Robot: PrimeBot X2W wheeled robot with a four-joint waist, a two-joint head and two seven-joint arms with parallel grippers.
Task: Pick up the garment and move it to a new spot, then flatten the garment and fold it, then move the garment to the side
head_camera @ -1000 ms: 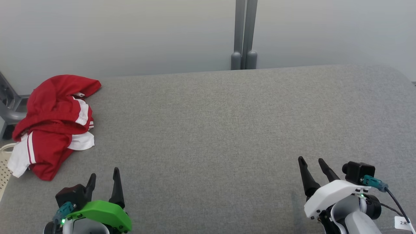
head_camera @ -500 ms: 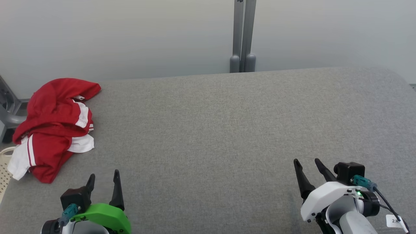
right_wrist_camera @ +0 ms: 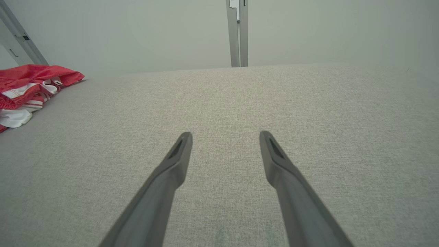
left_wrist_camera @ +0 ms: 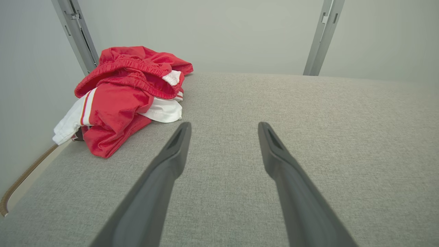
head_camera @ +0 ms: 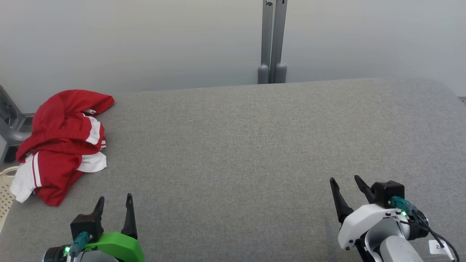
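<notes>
Head camera tilted, garment (head_camera: 60, 145) unmoved; left tool (head_camera: 114, 197) and right tool (head_camera: 344, 179) stay open, empty.

White tag (head_camera: 438, 247), lower right: "2" (rest blurred).

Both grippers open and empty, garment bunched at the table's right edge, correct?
No: the garment lies bunched at the table's left edge, as the head view shows. The left gripper and right gripper are open and empty.
</notes>
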